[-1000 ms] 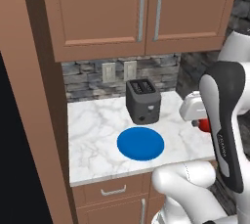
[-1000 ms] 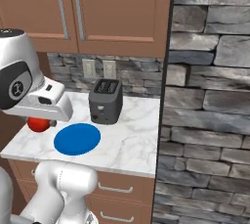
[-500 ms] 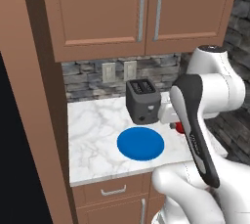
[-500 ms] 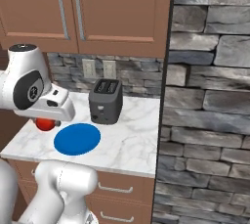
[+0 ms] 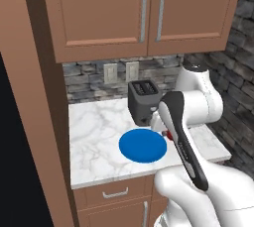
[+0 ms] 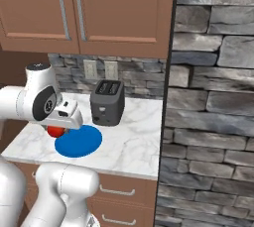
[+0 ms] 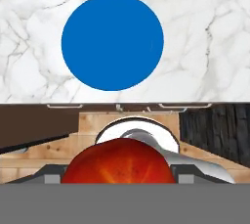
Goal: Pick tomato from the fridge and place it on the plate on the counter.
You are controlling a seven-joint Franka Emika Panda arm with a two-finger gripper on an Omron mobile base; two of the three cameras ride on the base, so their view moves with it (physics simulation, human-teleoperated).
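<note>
White marble counter with grey veins over wooden drawers carries the blue plate flat near its front edge and, just behind it toward the stone backsplash, a dark toaster standing upright, the two close but apart.

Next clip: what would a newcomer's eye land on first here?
The bright blue plate lying bare on the white marble counter, just in front of the dark toaster. Then the red tomato held in the gripper at the plate's edge, not yet over its middle.
</note>
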